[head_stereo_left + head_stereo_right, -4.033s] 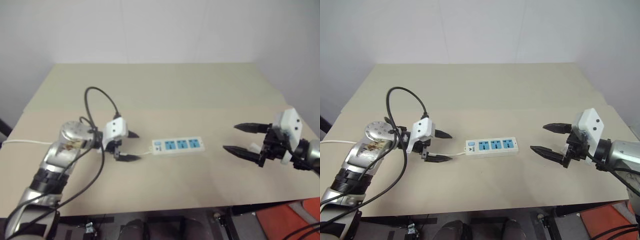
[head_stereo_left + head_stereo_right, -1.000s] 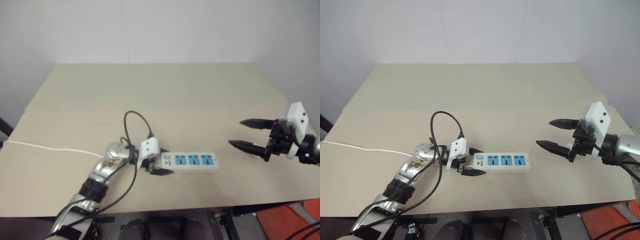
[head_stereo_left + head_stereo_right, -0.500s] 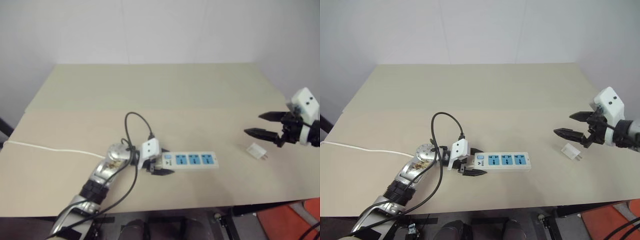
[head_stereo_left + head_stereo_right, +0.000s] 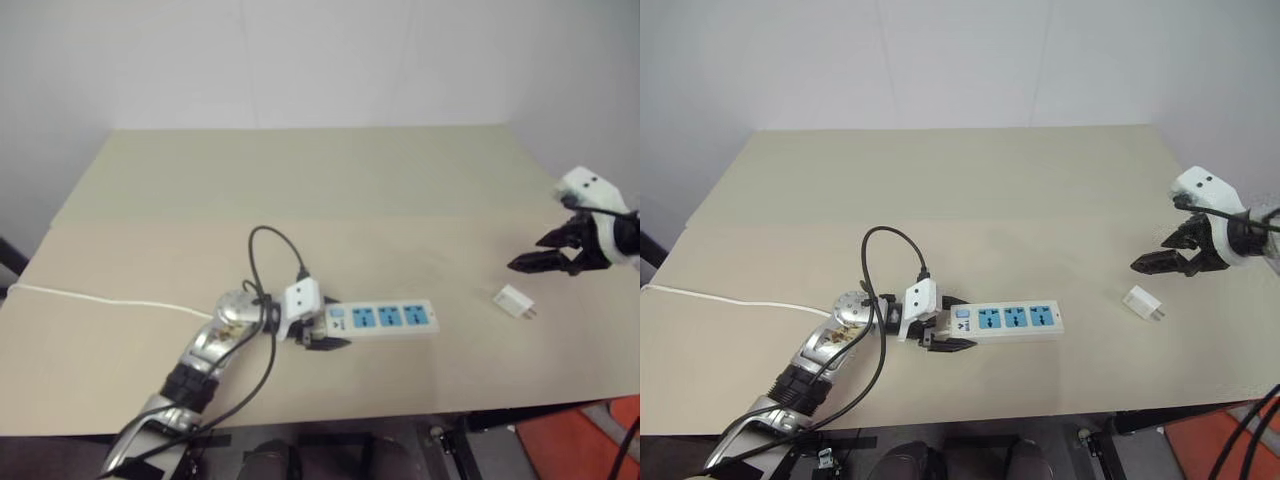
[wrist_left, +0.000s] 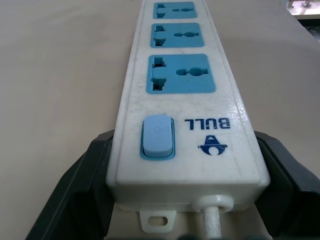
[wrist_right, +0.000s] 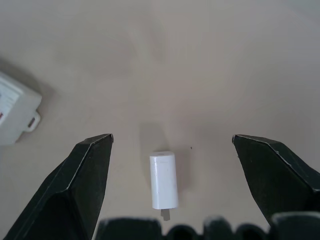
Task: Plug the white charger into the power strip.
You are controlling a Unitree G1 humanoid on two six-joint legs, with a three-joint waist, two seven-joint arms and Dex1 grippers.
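Note:
The power strip (image 4: 382, 318), a flat white bar with three blue sockets, lies on the tan table near its front edge. My left gripper (image 4: 958, 322) is shut on its switch end, with a black finger (image 5: 75, 190) pressed against each side. The white charger (image 4: 513, 301) lies on its side on the table, well to the right of the strip. My right gripper (image 4: 1152, 256) hovers just beyond and above it, open and tilted down. In the right wrist view the charger (image 6: 163, 180) lies between the spread fingers (image 6: 80, 185), touching neither.
The strip's thin white cord (image 4: 100, 298) runs left across the table (image 4: 300, 180) to its edge. A black cable (image 4: 270, 240) loops up from my left wrist. Bare tabletop lies between the strip and the charger.
My right gripper has swung right and farther back and has tipped downward, uncovering the charger on the table. The left gripper and the strip have moved right and nearer the front edge.

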